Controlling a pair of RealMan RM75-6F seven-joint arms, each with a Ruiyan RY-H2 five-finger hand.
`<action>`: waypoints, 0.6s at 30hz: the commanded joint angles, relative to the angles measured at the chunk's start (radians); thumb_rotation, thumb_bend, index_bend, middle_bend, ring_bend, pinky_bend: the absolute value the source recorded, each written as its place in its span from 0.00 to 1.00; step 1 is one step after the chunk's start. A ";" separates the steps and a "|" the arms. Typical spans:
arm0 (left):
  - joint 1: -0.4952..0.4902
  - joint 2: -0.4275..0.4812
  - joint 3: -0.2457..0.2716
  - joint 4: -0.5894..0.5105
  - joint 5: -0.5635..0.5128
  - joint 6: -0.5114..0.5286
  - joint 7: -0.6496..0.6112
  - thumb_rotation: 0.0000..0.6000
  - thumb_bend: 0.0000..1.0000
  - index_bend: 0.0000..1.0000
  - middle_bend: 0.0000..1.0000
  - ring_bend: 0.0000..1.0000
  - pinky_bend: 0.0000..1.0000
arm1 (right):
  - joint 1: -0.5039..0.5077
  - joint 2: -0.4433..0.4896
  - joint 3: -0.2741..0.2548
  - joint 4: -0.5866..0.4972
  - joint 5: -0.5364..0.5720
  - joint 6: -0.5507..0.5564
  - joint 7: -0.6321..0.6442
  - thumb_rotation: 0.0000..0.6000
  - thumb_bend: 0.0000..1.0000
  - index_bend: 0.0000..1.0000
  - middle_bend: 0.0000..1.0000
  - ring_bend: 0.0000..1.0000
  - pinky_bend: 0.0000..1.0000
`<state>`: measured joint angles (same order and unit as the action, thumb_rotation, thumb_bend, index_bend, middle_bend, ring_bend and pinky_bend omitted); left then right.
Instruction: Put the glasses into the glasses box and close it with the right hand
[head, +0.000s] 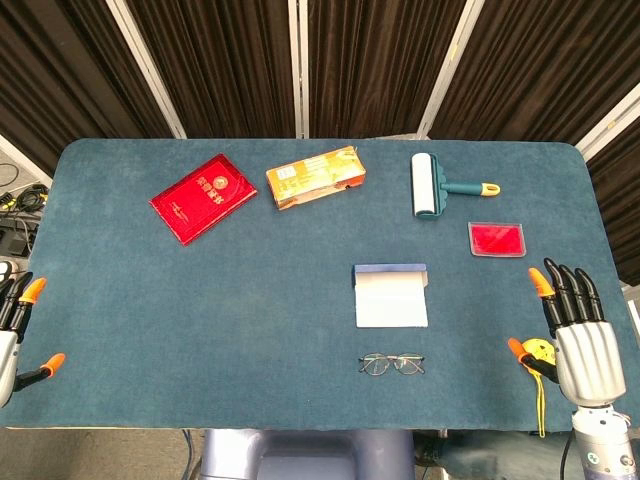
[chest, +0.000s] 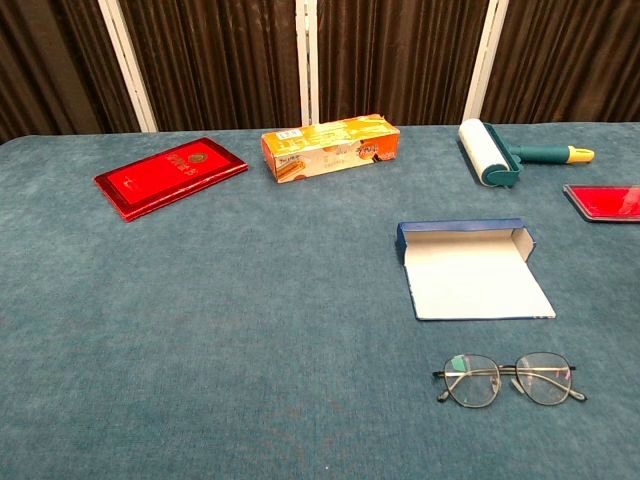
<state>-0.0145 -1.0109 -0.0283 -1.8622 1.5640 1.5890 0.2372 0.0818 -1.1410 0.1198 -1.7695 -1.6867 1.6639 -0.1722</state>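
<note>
Right hand (head: 583, 345), silver with black fingers and orange tips, rests at the lower right of the head view, fingers spread and holding nothing. Left hand (head: 18, 325) shows only partly at the lower left edge, fingers apart and empty. Thin wire-framed round glasses (chest: 510, 379) lie low and right of centre on the blue cloth table (chest: 200, 330), just below the open blue-and-white glasses box (chest: 472, 270), not touching it.
</note>
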 joint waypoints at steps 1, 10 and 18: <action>-0.001 0.000 0.000 0.001 -0.002 -0.003 0.000 1.00 0.00 0.00 0.00 0.00 0.00 | 0.001 -0.001 -0.002 0.001 0.001 -0.004 -0.004 1.00 0.00 0.00 0.00 0.00 0.00; -0.003 0.002 -0.001 -0.009 -0.008 -0.009 -0.003 1.00 0.00 0.00 0.00 0.00 0.00 | 0.018 -0.012 -0.030 0.002 0.002 -0.070 -0.018 1.00 0.00 0.00 0.00 0.00 0.00; -0.015 0.008 -0.011 -0.019 -0.031 -0.030 -0.005 1.00 0.00 0.00 0.00 0.00 0.00 | 0.154 -0.003 -0.088 -0.039 0.008 -0.381 -0.038 1.00 0.00 0.26 0.00 0.00 0.00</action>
<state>-0.0247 -1.0026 -0.0361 -1.8822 1.5447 1.5688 0.2325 0.1670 -1.1471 0.0571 -1.7851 -1.6863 1.4071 -0.1977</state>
